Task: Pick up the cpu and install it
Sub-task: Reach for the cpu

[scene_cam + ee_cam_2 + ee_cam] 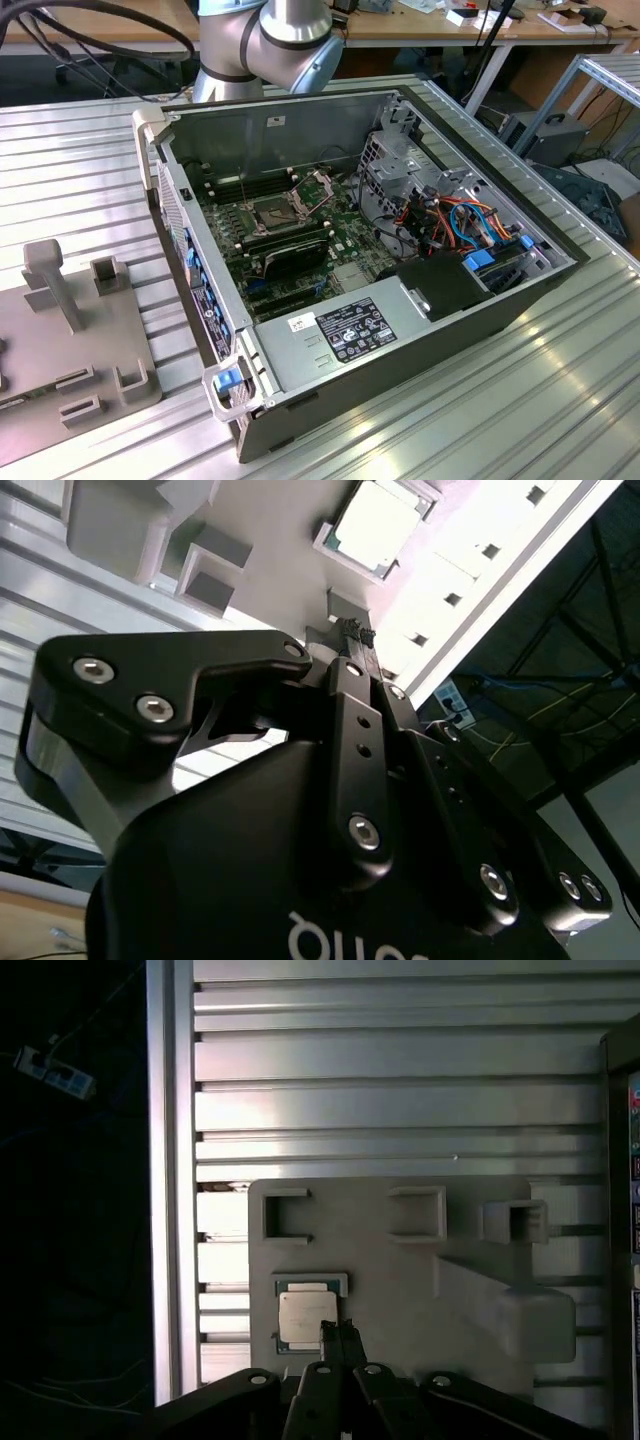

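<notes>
There is one cpu (306, 1318), one grey fixture plate (400, 1280), one open computer case (400, 375), one ribbed tabletop (80, 150), one robot arm (290, 40) and one hand (340, 1335). Inside the case: one socket (275, 212), one black graphics card (290, 256).

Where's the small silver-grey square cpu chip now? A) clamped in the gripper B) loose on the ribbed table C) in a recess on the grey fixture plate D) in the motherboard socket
C: in the first wrist view the cpu lies in a recess of the grey fixture plate, the gripper near it, not gripping it.
</notes>
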Tool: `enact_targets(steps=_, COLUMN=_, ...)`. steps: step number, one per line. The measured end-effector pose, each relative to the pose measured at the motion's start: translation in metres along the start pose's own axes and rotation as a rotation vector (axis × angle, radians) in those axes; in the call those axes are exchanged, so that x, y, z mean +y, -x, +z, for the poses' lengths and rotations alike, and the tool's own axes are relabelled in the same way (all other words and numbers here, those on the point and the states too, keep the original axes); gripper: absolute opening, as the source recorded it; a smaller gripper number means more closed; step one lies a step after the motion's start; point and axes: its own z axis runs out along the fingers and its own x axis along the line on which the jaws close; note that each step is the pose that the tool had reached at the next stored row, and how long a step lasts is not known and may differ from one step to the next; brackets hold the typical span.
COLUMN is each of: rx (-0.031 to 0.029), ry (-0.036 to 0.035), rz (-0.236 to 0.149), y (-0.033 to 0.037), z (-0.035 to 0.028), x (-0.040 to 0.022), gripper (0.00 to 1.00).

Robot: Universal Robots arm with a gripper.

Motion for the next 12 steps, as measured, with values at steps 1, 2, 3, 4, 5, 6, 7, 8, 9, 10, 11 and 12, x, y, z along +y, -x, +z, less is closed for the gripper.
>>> enact_targets(steps=1, rx=0.0001, ry=0.0000, rz=0.000, y=-0.0005, z=0.0005, x=-0.0013, gripper=0.11)
enact_targets(steps=2, rx=0.0002, ry=0.0000, rz=0.000, y=-0.0016, z=0.0015, x=-0.0043, gripper=0.11)
enact_targets(steps=3, rx=0.0003, ry=0.0000, rz=0.000, y=-0.0022, z=0.0022, x=-0.0059, gripper=0.11)
enact_targets(steps=4, rx=0.0004, ry=0.0000, rz=0.000, y=-0.0028, z=0.0028, x=-0.0073, gripper=0.11)
enact_targets(steps=5, rx=0.0005, ry=0.0000, rz=0.000, y=-0.0034, z=0.0037, x=-0.0089, gripper=0.11)
enact_targets(steps=6, rx=0.0008, ry=-0.0001, rz=0.000, y=-0.0038, z=0.0044, x=-0.0103, gripper=0.11)
enact_targets(steps=7, rx=0.0009, ry=0.0000, rz=0.000, y=-0.0045, z=0.0056, x=-0.0120, gripper=0.11)
enact_targets(steps=8, rx=0.0011, ry=0.0000, rz=0.000, y=-0.0050, z=0.0065, x=-0.0131, gripper=0.11)
enact_targets(steps=9, rx=0.0020, ry=0.0001, rz=0.000, y=-0.0065, z=0.0094, x=-0.0145, gripper=0.11)
enact_targets(steps=10, rx=0.0027, ry=0.0000, rz=0.000, y=-0.0076, z=0.0110, x=-0.0150, gripper=0.11)
enact_targets(steps=11, rx=0.0036, ry=-0.0001, rz=0.000, y=-0.0086, z=0.0122, x=-0.0153, gripper=0.11)
enact_targets(steps=12, rx=0.0046, ry=-0.0001, rz=0.000, y=-0.0101, z=0.0143, x=-0.0157, gripper=0.11)
